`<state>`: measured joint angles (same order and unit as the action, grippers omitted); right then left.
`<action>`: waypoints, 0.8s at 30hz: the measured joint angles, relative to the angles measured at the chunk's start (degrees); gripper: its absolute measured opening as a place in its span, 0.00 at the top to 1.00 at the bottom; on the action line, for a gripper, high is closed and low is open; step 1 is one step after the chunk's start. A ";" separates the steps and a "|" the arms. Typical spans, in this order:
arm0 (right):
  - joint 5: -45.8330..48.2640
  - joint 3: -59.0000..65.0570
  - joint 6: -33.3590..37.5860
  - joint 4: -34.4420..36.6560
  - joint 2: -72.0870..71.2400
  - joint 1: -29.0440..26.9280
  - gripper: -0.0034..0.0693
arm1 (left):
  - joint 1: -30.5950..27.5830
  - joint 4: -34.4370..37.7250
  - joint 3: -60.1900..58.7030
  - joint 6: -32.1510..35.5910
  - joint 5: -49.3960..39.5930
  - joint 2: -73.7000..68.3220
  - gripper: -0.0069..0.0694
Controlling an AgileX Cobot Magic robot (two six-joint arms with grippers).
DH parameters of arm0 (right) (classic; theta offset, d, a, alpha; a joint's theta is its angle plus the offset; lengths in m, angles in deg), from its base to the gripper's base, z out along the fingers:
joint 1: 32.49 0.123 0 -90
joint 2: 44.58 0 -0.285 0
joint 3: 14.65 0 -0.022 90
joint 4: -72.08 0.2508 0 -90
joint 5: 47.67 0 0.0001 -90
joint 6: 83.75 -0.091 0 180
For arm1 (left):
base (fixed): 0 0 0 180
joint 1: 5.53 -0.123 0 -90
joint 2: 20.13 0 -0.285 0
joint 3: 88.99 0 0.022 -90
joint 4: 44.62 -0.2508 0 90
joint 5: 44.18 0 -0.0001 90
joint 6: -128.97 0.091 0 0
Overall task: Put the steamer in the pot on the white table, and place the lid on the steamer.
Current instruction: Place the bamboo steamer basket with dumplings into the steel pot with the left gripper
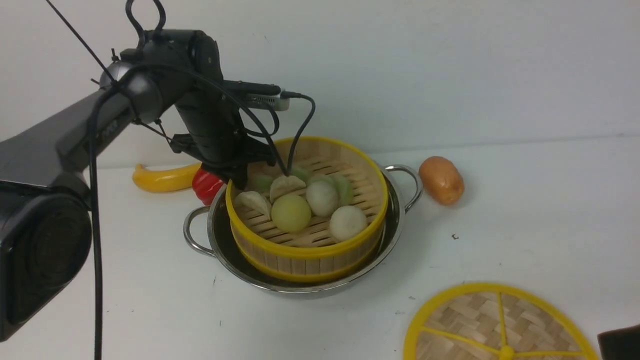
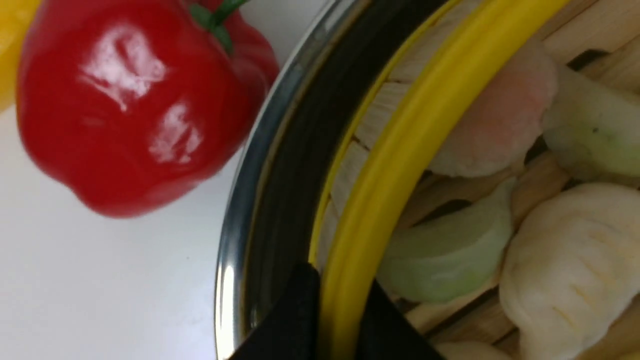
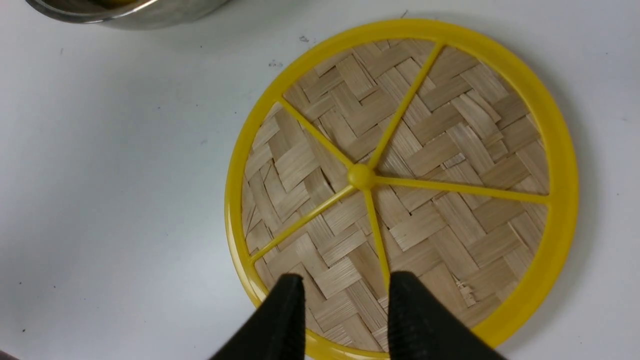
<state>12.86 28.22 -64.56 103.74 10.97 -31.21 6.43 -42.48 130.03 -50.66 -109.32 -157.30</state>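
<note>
The steamer [image 1: 310, 250], a bamboo basket with a yellow rim, sits inside the steel pot [image 1: 395, 215] on the white table [image 1: 525, 200] and holds several buns and dumplings. My left gripper [image 1: 235, 177] is shut on the steamer's rim [image 2: 400, 150] at its far left side. One black finger [image 2: 297, 315] is outside the wall and the other is inside. The lid [image 1: 480, 320] lies flat on the table at the front right. My right gripper [image 3: 347, 282] hovers open over the lid's [image 3: 450, 125] near edge, with nothing between its fingers.
A red pepper [image 1: 206, 186] and a yellow fruit [image 1: 162, 178] lie just behind the pot's left side, the pepper [image 2: 130, 100] close to the pot's rim [image 2: 260, 165]. A brown potato [image 1: 441, 180] rests to the right of the pot's right handle [image 1: 410, 187].
</note>
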 joint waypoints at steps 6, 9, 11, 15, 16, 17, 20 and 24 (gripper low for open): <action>0.00 0.00 0.00 0.00 0.00 0.00 0.61 | 0.00 0.07 0.12 -0.05 0.81 -2.52 0.86; 0.00 0.00 0.00 0.00 0.00 0.00 0.61 | 0.00 0.07 0.12 0.01 0.86 -3.25 0.86; 0.00 0.00 0.00 0.00 0.00 0.00 0.61 | 0.00 0.07 0.12 0.01 1.03 -3.51 0.85; 0.00 0.00 0.00 0.00 0.00 0.00 0.61 | 0.00 0.28 0.12 -0.38 2.56 -3.84 0.79; 0.00 0.00 0.00 0.00 0.00 0.00 0.61 | 0.00 0.28 0.18 -0.38 2.60 -3.84 0.79; 0.00 0.00 0.00 0.00 0.00 0.00 0.61 | 0.00 0.56 0.25 -0.38 2.88 -4.14 0.74; 0.00 0.00 0.00 0.00 0.00 0.00 0.61 | 0.00 1.09 0.43 -0.38 3.53 -4.38 0.62; -0.56 0.00 0.00 0.00 0.00 0.00 0.61 | 0.00 0.75 1.26 -0.38 3.30 -4.10 0.44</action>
<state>12.30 28.22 -64.56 103.74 10.97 -31.21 6.43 -41.73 131.29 -51.03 -106.02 -161.40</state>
